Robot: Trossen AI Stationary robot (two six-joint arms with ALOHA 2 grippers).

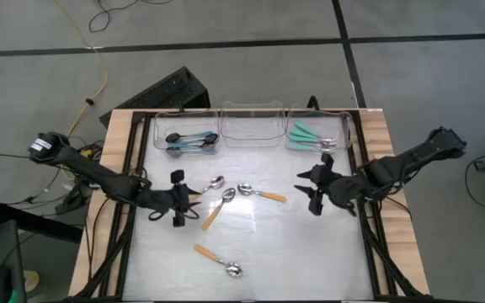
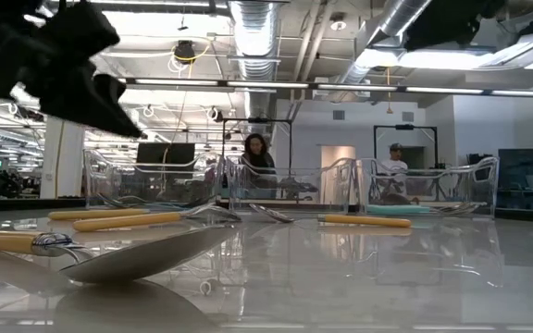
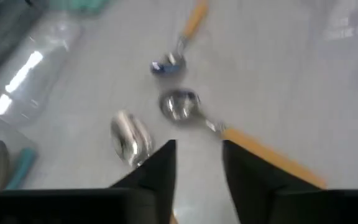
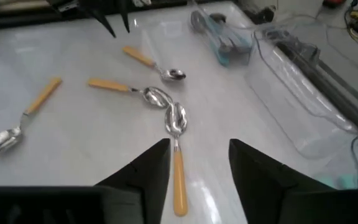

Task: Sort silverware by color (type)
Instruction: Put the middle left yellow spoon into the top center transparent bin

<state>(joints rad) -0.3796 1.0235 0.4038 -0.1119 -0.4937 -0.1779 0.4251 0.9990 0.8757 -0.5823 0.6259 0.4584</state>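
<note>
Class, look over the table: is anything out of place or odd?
Yes. Four orange spoons lie loose on the table, while the middle bin holds nothing. The blue spoons and teal spoons are binned.

A: What colours are the loose spoons (image 1: 217,210)?
B: Silver bowls with orange handles, all four on the pale grey, glossy table (image 1: 293,252).
A: And the far left bin (image 1: 185,133)?
B: Clear plastic, holding spoons with black bowls and blue handles (image 1: 190,141).
A: The far right bin (image 1: 320,130)?
B: Clear too, with teal-green handles (image 1: 303,132) and silver bowls.
A: The middle bin (image 1: 251,126)?
B: Clear as well.
A: The arms?
B: Black, both grippers (image 1: 178,199) (image 1: 313,187) included. The table's edge (image 1: 108,185) is light wood, the floor (image 1: 251,25) grey with dark lines, crossed by a yellow cable (image 1: 99,76).
</note>
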